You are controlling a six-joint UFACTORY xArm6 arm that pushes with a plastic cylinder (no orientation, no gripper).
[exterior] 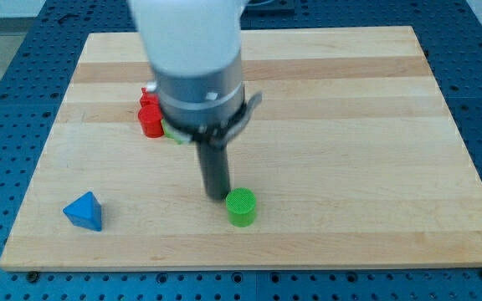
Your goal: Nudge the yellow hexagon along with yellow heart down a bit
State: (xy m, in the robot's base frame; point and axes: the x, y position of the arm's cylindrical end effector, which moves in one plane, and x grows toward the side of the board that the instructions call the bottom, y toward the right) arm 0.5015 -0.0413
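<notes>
My tip (217, 196) rests on the wooden board (350, 125) just below its middle. It stands right beside the left edge of a green cylinder (242, 207); I cannot tell whether they touch. No yellow hexagon or yellow heart shows in the camera view. The arm's wide body (192, 67) hides the board's upper middle. A small greenish-yellow sliver (173, 135) peeks out at the arm's lower left edge, next to the red blocks; its shape cannot be made out.
Red blocks (149, 114) sit close together left of the arm, partly hidden by it. A blue triangle (84, 211) lies near the board's lower left corner. The board rests on a blue perforated table (7, 100).
</notes>
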